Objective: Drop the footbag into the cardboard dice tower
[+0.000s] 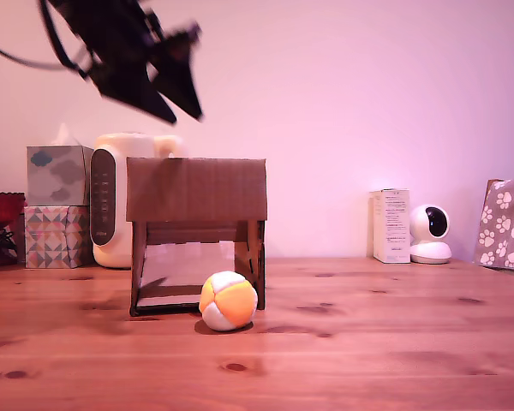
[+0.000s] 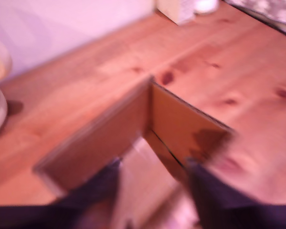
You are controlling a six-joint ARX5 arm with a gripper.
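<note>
Up high at the exterior view's left, my gripper (image 1: 182, 107) hangs above the cardboard dice tower (image 1: 196, 231), fingers (image 2: 97, 183) spread apart with nothing between them. Below, the wrist view looks blurrily down into the tower's open top. Further right, the footbag (image 1: 228, 300) sits on the wooden table (image 1: 394, 342), just at the tower's front right leg.

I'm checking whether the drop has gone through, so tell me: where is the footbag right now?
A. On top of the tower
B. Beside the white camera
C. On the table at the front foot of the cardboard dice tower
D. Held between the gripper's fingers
C: in the exterior view the footbag rests on the table by the cardboard dice tower, while the gripper hangs empty above.
</note>
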